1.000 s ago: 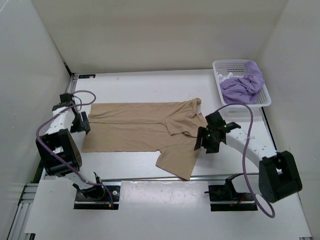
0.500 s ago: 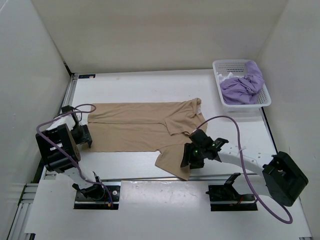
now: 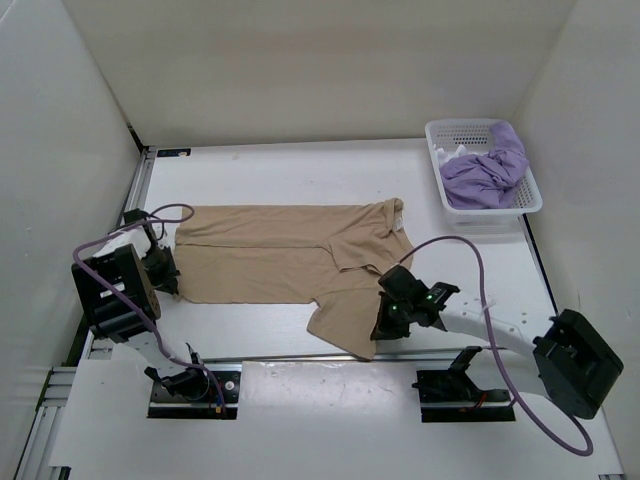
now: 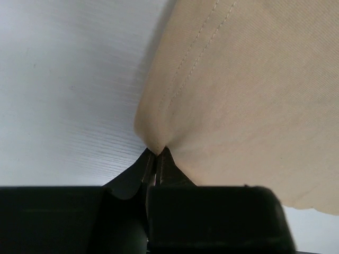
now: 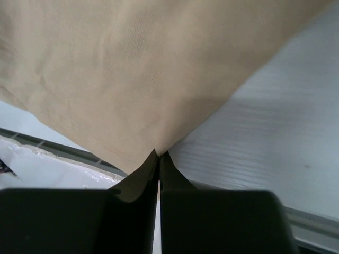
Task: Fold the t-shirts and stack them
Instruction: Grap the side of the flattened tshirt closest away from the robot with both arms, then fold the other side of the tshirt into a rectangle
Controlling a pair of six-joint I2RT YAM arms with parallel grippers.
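Note:
A tan t-shirt [image 3: 280,262] lies spread across the table, its hem to the left and its collar to the right, one sleeve reaching toward the near edge. My left gripper [image 3: 168,283] is shut on the shirt's near-left hem corner [image 4: 154,143], the cloth pinched between the black fingertips. My right gripper [image 3: 380,328] is shut on the edge of the near sleeve [image 5: 159,151]. A lavender t-shirt [image 3: 487,170] sits crumpled in the white basket [image 3: 436,150] at the back right, with a bit of white cloth [image 3: 457,153] beside it.
White walls enclose the table on three sides. A metal rail [image 3: 300,357] runs along the near edge just below the sleeve. The arm bases [image 3: 190,385] stand at the bottom, with purple cables looping over both arms.
Both grippers came down onto the tan shirt and shut on it: the left on the hem corner, the right, having moved toward the near edge, on the sleeve.

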